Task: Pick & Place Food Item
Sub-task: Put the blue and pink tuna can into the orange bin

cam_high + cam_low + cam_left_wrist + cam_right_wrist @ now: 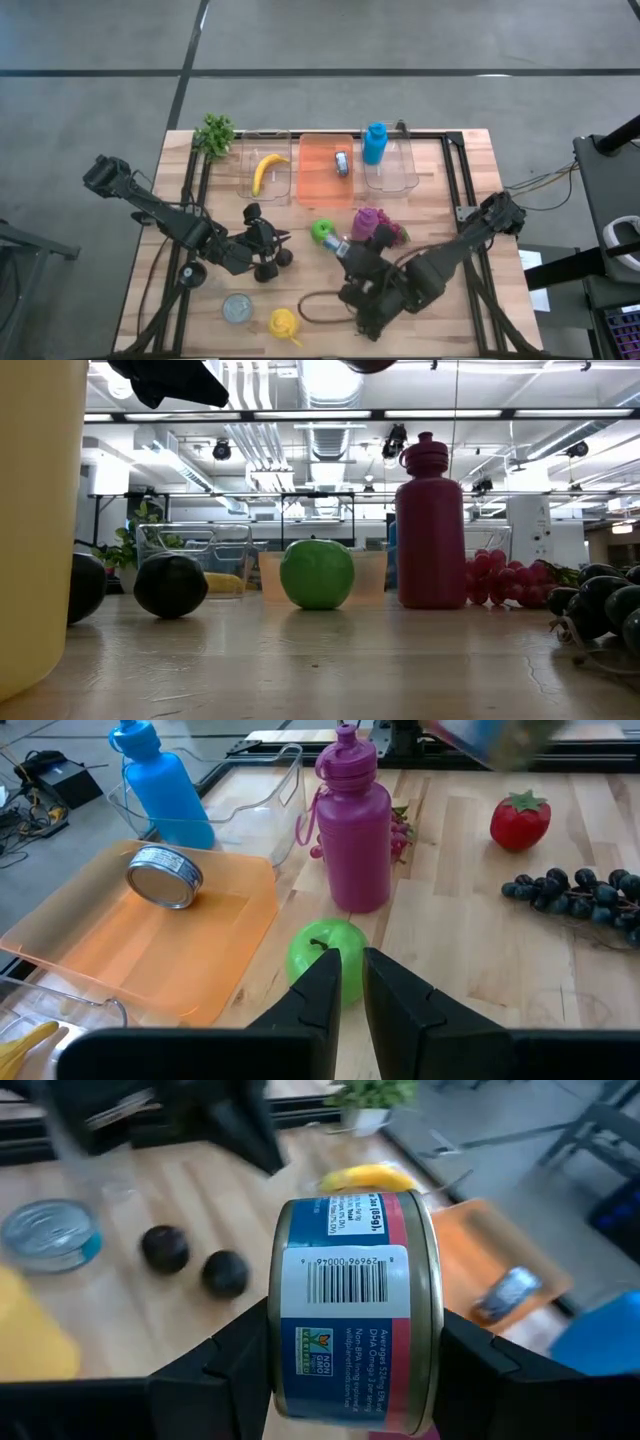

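A metal can (pixel 355 1315) with a glossy paper label, a translucent orange plastic tray (pixel 120 955), pale wooden tabletop (pixel 450 180).

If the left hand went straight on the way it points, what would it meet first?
Most likely the green apple, right ahead of the left hand; the purple bottle stands beyond it.

- a labelled can (pixel 352 1315) sits clamped between the right gripper's (pixel 350 1360) fingers, its label facing the camera.
- a barcode on a white panel, with digits beneath it too small to read surely.
- near the can's upper rim, white print ending in "(85g)".
- below the barcode, a small green and white badge, lettering unreadable.
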{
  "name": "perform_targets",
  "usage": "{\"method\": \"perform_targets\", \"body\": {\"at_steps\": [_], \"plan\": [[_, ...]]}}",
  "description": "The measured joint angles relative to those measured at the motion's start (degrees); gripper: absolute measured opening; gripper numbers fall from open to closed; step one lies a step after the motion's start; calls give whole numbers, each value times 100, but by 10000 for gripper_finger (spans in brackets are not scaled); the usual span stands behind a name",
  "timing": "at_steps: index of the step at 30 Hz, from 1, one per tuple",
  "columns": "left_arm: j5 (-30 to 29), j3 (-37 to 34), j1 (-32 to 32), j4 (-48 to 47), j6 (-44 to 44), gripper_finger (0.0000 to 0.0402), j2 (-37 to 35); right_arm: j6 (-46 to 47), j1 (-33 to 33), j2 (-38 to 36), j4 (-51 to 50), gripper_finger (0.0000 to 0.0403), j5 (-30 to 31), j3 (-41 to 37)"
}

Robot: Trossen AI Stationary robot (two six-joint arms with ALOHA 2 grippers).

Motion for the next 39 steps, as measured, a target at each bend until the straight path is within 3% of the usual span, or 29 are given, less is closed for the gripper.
{"method": "perform_targets", "body": {"at_steps": [6,14,20,29,39], "plan": [[0,0,0,2,-2,47,-1,-242,-671,0,-743,193,2,707],[0,0,-2,7,-2,47,0,-782,-1832,-7,-915,193,-111,1383],[151,0,-4,7,-17,47,-1,-941,-2709,-14,-882,193,-707,1528],[304,0,-8,9,-15,47,0,-870,-4032,-12,-422,193,-2113,1143],[304,0,-8,7,-8,47,0,-607,-4929,-7,1130,193,-3322,398]]}}
